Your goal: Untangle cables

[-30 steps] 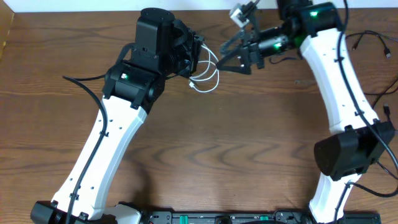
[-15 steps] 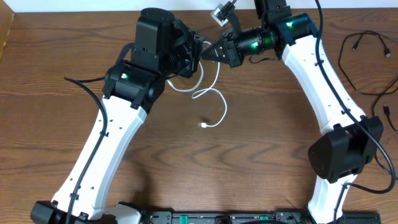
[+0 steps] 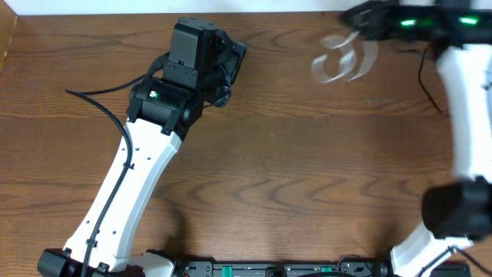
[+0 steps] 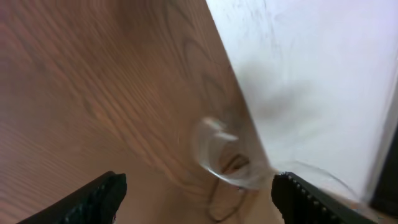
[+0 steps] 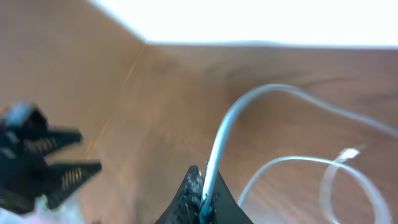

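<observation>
The white cable (image 3: 344,61) hangs in the air as a blurred loop right of the table's centre. My right gripper (image 3: 352,21) is blurred above it, near the back edge. In the right wrist view that gripper (image 5: 204,194) is shut on the white cable (image 5: 231,121), which curves away into loops. My left gripper (image 3: 233,58) stands at the back centre-left, apart from the cable. Its fingers (image 4: 102,196) are wide open with nothing between them, and the white cable (image 4: 217,155) shows blurred beyond them. A thin stretch of the black cable (image 3: 422,73) shows beside the right arm.
A white wall (image 4: 311,74) runs along the table's back edge, close to both grippers. The left arm (image 3: 138,169) crosses the table's left half and its thick black wire (image 3: 100,104) trails off to the left. The right arm (image 3: 469,115) stands along the right edge.
My left gripper has opened and let go of the white cable. My right gripper shut on the cable and swung fast to the right, pulling it away from the left gripper.
</observation>
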Tool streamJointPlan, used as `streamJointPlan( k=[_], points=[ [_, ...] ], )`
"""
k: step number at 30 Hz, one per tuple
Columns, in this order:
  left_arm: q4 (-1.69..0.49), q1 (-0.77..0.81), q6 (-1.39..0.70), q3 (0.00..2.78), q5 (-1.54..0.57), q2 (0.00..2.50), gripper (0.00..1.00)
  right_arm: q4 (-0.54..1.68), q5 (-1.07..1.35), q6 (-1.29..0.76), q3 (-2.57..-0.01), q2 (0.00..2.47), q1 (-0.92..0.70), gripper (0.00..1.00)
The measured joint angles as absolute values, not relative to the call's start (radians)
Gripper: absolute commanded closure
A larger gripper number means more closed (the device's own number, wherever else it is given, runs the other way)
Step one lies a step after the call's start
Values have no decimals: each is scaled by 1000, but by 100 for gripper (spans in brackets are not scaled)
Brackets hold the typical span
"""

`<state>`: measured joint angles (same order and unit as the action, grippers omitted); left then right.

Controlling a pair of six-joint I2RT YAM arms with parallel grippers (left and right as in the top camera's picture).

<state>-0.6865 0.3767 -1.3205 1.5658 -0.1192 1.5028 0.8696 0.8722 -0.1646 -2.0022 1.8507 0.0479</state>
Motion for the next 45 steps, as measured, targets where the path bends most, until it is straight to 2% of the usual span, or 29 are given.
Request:
streamJointPlan(
  k=[8, 15, 24, 33, 34, 35, 37, 38, 39, 45],
  points=[
    [-745, 377, -1013, 1566, -108, 1503, 20, 976, 615, -293, -2003, 1636, 268, 99],
    [-814, 377, -769, 1566, -105, 1503, 20, 1074, 399, -311, -2003, 1614, 485, 99],
    [-870, 377, -676, 1566, -106, 1503, 20, 1092, 214, -334, -2003, 1663, 700, 99],
    [-871, 377, -671, 1566, -106, 1503, 20, 1028, 86, -368, -2003, 1796, 737, 98],
    [-871, 377, -672, 1566, -106, 1503, 20, 1017, 78, -370, -2003, 1817, 737, 89],
    [-871, 377, -671, 1566, -106, 1503, 20, 1005, 72, -373, -2003, 1839, 737, 69],
    [-871, 377, -671, 1566, -106, 1503, 20, 996, 65, -382, -2003, 1881, 737, 25],
    [-871, 377, -671, 1566, -106, 1503, 20, 995, 61, -384, -2003, 1908, 737, 7],
    [-871, 377, -671, 1566, -106, 1503, 20, 996, 58, -384, -2003, 1926, 736, 1],
    [-871, 377, -664, 1566, -106, 1503, 20, 1024, 71, -390, -2001, 1980, 736, 1]
  ],
)
